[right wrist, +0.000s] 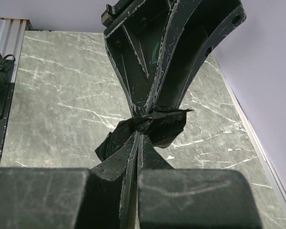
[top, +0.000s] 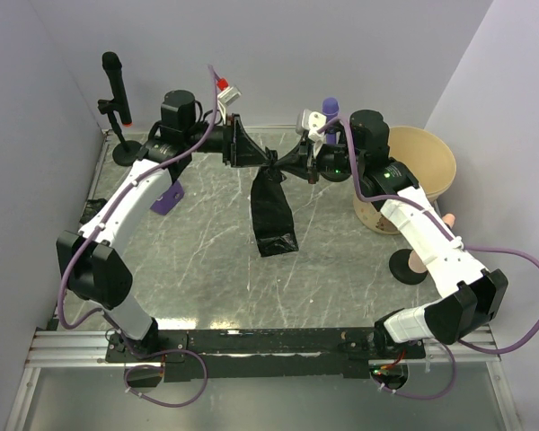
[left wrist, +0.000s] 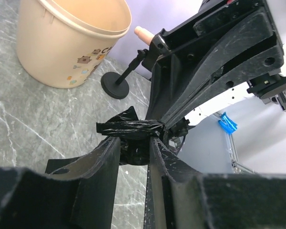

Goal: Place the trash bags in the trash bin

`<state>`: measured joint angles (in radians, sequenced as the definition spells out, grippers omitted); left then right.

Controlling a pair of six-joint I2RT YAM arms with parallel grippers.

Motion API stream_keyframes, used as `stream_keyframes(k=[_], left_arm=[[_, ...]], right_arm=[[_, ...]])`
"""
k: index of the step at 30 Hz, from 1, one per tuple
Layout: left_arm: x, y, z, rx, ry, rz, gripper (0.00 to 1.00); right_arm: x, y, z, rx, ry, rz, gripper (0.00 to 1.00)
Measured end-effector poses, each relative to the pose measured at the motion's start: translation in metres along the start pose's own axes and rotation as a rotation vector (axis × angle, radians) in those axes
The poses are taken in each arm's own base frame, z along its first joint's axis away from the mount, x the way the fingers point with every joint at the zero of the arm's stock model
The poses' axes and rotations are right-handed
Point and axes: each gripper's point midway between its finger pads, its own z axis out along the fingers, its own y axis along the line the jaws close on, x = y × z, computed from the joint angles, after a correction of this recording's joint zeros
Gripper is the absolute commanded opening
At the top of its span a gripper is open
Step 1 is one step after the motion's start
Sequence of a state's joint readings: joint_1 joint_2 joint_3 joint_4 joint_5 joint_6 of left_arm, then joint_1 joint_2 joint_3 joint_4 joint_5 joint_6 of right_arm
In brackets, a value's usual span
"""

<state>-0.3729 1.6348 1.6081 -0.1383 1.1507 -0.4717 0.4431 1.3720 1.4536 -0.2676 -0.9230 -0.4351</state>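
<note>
Top view: one trash bag (top: 272, 215) hung above the far middle of the bench (top: 207, 260), where both claws met. The trash bin (top: 440, 162), far right, showed no bag inside.
Left wrist: the left claw (left wrist: 133, 140) stood parted around the bag's bunched top.
Right wrist: the right claw (right wrist: 140, 131) pinched the bag tight.
Judged: nothing binned yet.

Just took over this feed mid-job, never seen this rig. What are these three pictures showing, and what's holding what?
Two robot arms are bolted at the near edge of the table. The wide picture looks down from above and behind them; the other two come from a camera on each wrist. A black trash bag hangs from where the arms meet. The right end effector is clamped on its bunched top; the left end effector has its jaws apart around it. The tan trash bin stands at the right.
</note>
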Motion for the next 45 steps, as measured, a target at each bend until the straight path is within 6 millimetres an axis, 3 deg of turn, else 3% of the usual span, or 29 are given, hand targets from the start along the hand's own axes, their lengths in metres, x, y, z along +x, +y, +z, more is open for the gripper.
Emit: stream_keyframes(k=[12, 20, 27, 34, 37, 40, 41, 45], left_arm=[[-0.006, -0.013, 0.000, 0.060, 0.002, 0.039, 0.23], [-0.006, -0.018, 0.000, 0.091, 0.011, 0.059, 0.01], [-0.004, -0.012, 0.000, 0.067, 0.017, 0.079, 0.01], [-0.005, 0.010, -0.009, -0.048, 0.014, 0.101, 0.00], [-0.005, 0.017, -0.015, -0.069, 0.012, 0.102, 0.02], [-0.004, 0.017, -0.019, -0.055, 0.003, 0.105, 0.34], [-0.003, 0.014, -0.020, -0.043, -0.001, 0.108, 0.39], [0.000, -0.003, -0.023, 0.011, -0.018, 0.113, 0.41]], right_arm=[[0.001, -0.001, 0.001, 0.010, 0.007, -0.011, 0.00], [0.001, -0.003, 0.001, 0.018, 0.011, -0.014, 0.00], [0.003, -0.004, 0.000, 0.028, 0.019, -0.006, 0.00], [-0.001, -0.004, -0.002, 0.024, 0.015, -0.006, 0.00], [-0.001, -0.002, -0.002, 0.017, 0.013, -0.006, 0.00], [-0.002, -0.002, -0.002, 0.016, 0.012, -0.003, 0.00], [-0.002, -0.002, -0.002, 0.016, 0.012, -0.001, 0.00], [-0.001, -0.002, -0.002, 0.016, 0.012, 0.003, 0.00]])
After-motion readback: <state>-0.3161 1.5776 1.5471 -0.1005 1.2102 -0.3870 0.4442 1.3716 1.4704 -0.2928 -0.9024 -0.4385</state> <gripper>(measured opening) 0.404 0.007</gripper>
